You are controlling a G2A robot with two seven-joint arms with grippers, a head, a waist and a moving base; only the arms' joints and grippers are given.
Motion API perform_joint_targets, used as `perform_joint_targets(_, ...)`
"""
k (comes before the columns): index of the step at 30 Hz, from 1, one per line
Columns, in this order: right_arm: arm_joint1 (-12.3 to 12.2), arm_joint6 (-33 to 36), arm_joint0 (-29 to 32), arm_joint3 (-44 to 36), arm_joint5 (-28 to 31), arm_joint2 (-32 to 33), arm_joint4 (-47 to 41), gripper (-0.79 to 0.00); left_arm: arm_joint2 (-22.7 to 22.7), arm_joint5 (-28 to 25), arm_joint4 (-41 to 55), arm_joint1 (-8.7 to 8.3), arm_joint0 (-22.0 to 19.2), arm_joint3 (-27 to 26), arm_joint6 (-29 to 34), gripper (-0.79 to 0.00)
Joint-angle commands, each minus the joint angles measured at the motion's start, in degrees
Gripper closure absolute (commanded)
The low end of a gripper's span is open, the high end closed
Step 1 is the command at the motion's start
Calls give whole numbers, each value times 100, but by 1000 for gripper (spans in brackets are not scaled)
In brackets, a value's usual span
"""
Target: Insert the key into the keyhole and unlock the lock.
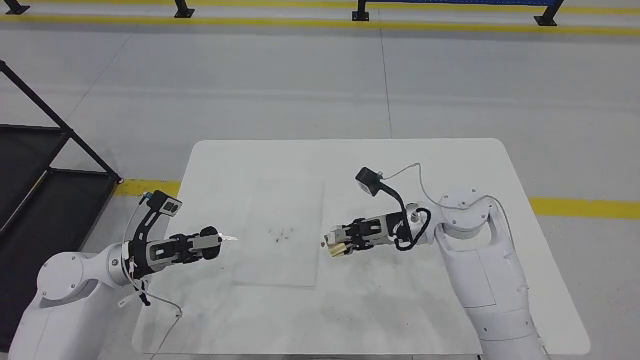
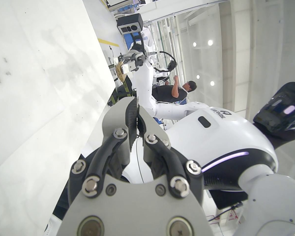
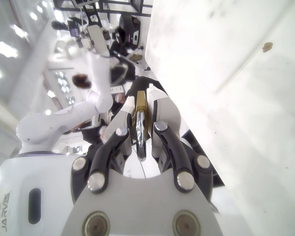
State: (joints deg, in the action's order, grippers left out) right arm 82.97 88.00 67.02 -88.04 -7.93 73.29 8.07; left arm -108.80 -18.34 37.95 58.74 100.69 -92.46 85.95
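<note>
A brass padlock (image 3: 140, 103) with a silver shackle (image 3: 140, 133) sits between the fingers of my right gripper (image 3: 140, 96), which is shut on its body. In the top view this right gripper (image 1: 340, 241) holds the padlock (image 1: 332, 248) above the middle of the table, facing left. My left gripper (image 1: 210, 242) hovers over the table's left part, shut on a small silver key (image 1: 228, 237) whose tip points right, toward the lock. The key (image 2: 138, 100) shows edge-on as a thin strip between the left gripper's (image 2: 137, 105) fingers. A wide gap separates key and padlock (image 2: 120, 71).
A clear mat (image 1: 280, 260) with small dark specks (image 1: 283, 228) lies on the white table (image 1: 450, 170) between the two grippers. A small brown scrap (image 3: 267, 47) lies on the tabletop. A black rack (image 1: 40, 180) stands left of the table.
</note>
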Motion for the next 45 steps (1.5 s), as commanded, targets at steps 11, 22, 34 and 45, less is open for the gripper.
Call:
perform_joint_targets(11,26,-817,492,290,715,28,-1324,0,0,0,0,0,0,0,0,0)
perform_joint_targets(22,-81,-1705,824,263,1600,109,-1494,0,0,0,0,0,0,0,0,0)
perform_joint_targets(34,-129,-1795,903,148,1676,121,-1338,0,0,0,0,0,0,0,0,0)
perform_joint_targets(45,-129,-1795,903,148,1676,121,-1338,0,90,14,-196,10,-8,-153,-358,0)
